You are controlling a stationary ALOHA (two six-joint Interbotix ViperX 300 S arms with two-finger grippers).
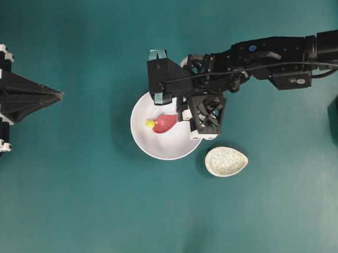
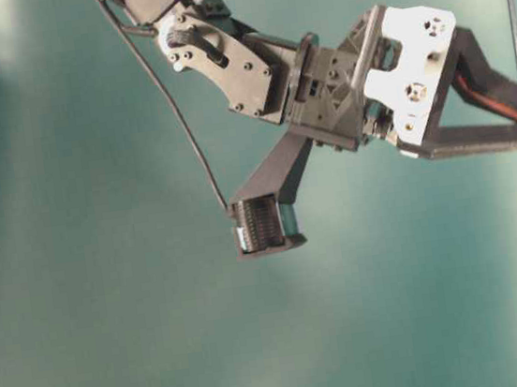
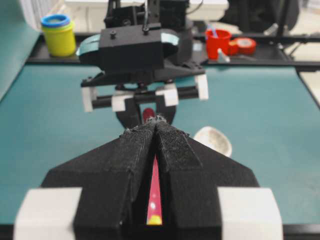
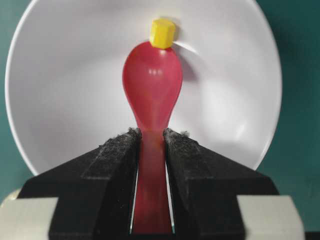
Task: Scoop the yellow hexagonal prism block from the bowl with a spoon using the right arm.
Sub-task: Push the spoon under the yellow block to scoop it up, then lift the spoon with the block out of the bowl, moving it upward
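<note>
Far left on the bench: left end effector (image 1: 58, 96) pressed together, idle clear of the work | centre: block (image 1: 150, 123) in bowl (image 1: 141, 139), touching spoon (image 1: 166, 123) tip, set for scooping | right: right end effector (image 4: 151, 145) clamped on spoon handle, steadying it.

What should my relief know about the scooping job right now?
Right claw: shut on the spoon handle, scoop inside the bowl.
Left claw: shut, empty, parked at the table's left edge.
Yellow block: in the bowl, at the tip of the scoop, not yet in it.
Done: spoon grasped and brought to the block.
Left: get the scoop under the block and lift it out.
</note>
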